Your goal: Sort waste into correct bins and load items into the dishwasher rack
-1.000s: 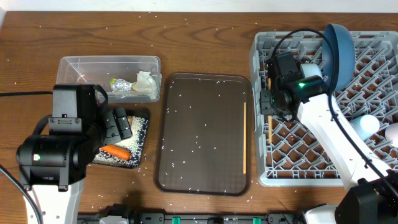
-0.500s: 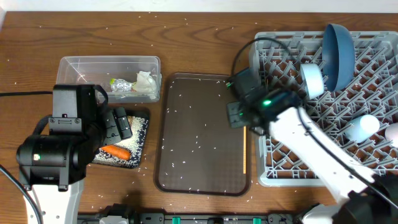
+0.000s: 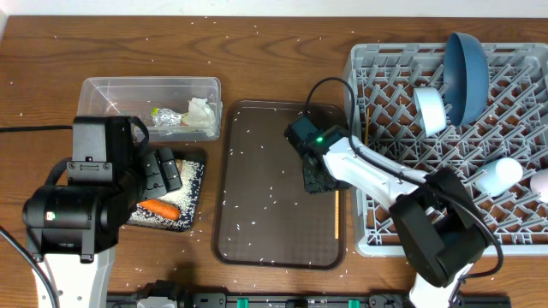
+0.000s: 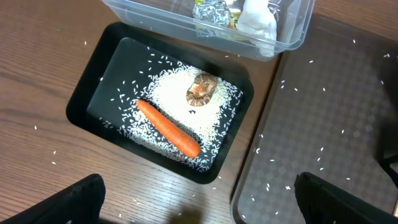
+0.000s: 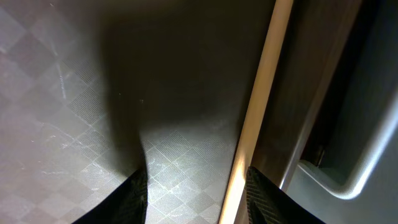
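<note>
Swung from the grey pegged plastic rack down onto the dark brown serving tray, right hand spread astride the thin wooden chopstick, not yet gripping.

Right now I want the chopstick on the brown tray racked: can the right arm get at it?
Probably yes. The right arm's fingers are open low over the brown tray, and the chopstick runs between them, near one finger. Nothing covers it; the tray's rim lies close beside.
</note>
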Available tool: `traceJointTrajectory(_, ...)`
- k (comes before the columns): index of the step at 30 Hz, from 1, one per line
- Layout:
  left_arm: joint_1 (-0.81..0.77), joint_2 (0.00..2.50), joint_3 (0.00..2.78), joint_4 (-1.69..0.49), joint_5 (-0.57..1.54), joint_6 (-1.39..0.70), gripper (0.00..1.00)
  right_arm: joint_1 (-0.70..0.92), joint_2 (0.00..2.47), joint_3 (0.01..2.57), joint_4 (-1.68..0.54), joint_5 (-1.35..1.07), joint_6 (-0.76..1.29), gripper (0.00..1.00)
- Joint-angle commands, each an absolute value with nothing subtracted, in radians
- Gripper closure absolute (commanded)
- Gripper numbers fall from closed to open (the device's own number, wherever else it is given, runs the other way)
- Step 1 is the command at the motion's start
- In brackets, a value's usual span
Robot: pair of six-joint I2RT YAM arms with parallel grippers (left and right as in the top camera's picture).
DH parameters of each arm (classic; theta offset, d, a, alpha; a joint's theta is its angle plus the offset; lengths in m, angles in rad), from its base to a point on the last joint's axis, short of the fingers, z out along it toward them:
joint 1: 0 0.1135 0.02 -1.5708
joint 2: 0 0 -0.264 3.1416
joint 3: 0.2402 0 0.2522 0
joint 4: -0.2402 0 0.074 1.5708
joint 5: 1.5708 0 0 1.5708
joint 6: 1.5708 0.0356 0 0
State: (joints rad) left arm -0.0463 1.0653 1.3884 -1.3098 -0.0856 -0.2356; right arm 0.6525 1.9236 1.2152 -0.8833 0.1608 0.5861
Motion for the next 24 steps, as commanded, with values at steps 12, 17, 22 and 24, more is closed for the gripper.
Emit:
traceJointTrajectory(12, -0.040, 1.066, 1.407, -1.313, -0.098, -0.241, 0.02, 0.655, 1.974, 1.211, -0.879, 0.126, 0.540, 0.69)
traceJointTrajectory(17, -0.040, 1.066, 1.407, -1.313, -0.098, -0.241, 0.02, 0.655, 1.922, 1.212, -0.883, 0.130, 0.500, 0.66)
traceJointTrajectory(22, -0.040, 1.066, 1.407, -1.313, -0.098, -0.241, 0.02, 0.652, 1.861, 1.212, -0.883, 0.130, 0.500, 0.60)
traceJointTrajectory(24, -0.040, 1.066, 1.407, -1.313, -0.098, -0.241, 0.02, 0.648, 1.859, 1.211, -0.887, 0.130, 0.500, 0.59)
